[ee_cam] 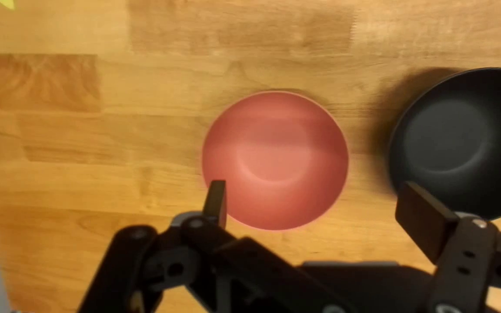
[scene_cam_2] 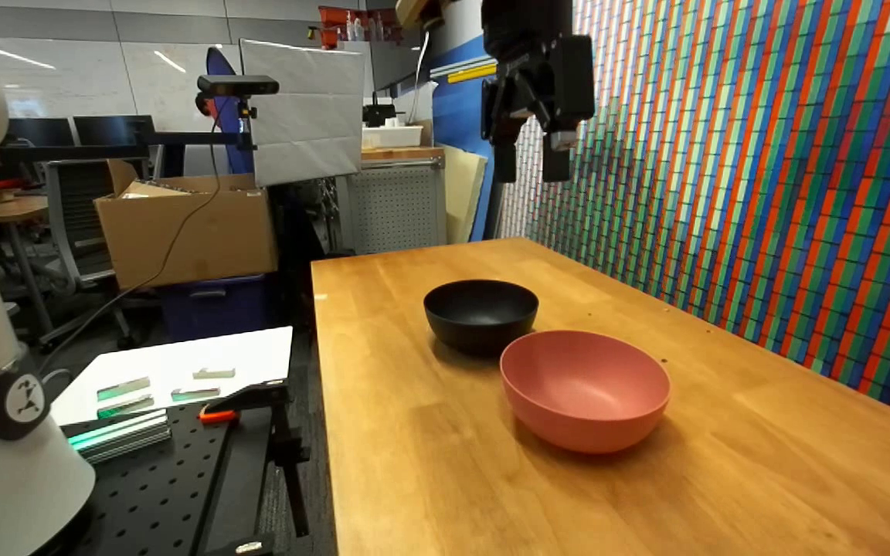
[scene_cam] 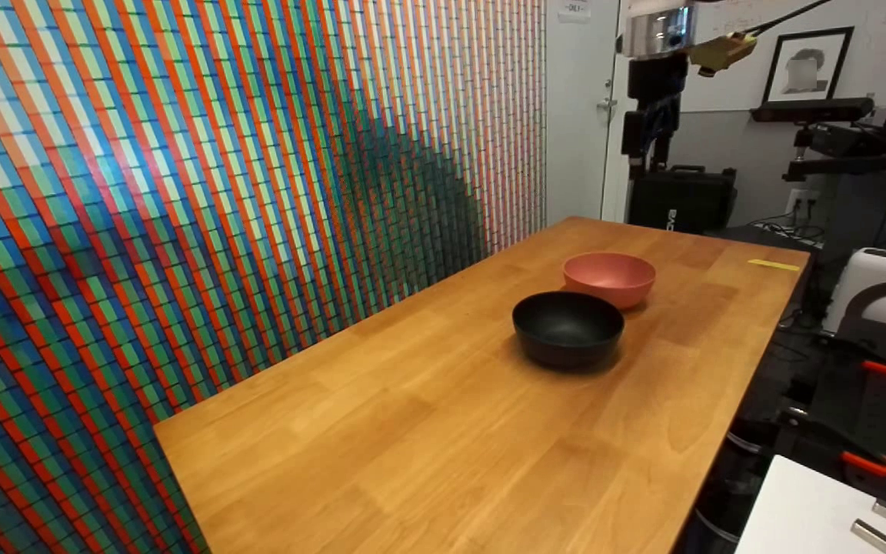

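My gripper [ee_cam: 313, 184] hangs high above the wooden table with its jaws wide apart and nothing between them. Both exterior views show the gripper [scene_cam: 648, 168] [scene_cam_2: 531, 176] pointing down, well clear of the bowls. A pink bowl [ee_cam: 275, 158] lies below it in the wrist view, partly covered by the left finger [ee_cam: 216, 200]. To its right is a black bowl [ee_cam: 448, 134], cut off by the picture's edge. Both exterior views show the pink bowl [scene_cam: 609, 278] [scene_cam_2: 584, 386] and the black bowl [scene_cam: 567, 331] [scene_cam_2: 480, 316] upright, close together, with nothing visible inside.
A wall of coloured tiles [scene_cam: 258, 169] runs along one long side of the wooden table [scene_cam: 412, 431]. Yellow tape [scene_cam: 774, 265] marks the table near a far corner. A white board [scene_cam_2: 182, 363] and a cardboard box [scene_cam_2: 190, 232] stand off the table's opposite side.
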### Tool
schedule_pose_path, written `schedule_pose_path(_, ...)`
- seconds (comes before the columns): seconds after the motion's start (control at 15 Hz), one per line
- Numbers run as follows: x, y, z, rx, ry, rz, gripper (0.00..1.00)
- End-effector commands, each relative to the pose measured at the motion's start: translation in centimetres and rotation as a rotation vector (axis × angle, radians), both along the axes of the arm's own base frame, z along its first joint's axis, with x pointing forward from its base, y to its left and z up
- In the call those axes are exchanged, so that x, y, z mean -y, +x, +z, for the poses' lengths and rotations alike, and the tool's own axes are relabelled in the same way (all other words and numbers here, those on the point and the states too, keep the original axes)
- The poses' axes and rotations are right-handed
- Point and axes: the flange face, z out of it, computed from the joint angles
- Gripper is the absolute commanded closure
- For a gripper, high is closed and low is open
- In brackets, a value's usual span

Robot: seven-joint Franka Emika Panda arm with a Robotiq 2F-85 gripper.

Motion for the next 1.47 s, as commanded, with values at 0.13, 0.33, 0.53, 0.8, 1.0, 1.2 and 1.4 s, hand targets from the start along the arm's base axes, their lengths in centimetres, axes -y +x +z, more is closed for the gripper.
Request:
schedule_pose_path(0.13, -14.3, 3.4, -6.0, -0.055, -0.056, 0.255, 0.0)
schedule_pose_path(0.33, -21.3, 3.0, -11.2, -0.122, -0.057, 0.386, 0.0)
schedule_pose_path(0.53, -26.4, 2.6, -16.5, -0.179, -0.089, 0.481, 0.0)
schedule_pose_path(0.8, -29.1, 2.9, -20.9, -0.207, -0.139, 0.537, 0.25)
schedule_pose_path(1.0, -29.4, 3.8, -22.2, -0.208, -0.156, 0.54, 0.44)
schedule_pose_path(1.2, -29.1, 4.7, -22.3, -0.201, -0.164, 0.533, 0.66)
schedule_pose_path(1.4, -28.7, 5.4, -22.2, -0.193, -0.176, 0.523, 0.89)
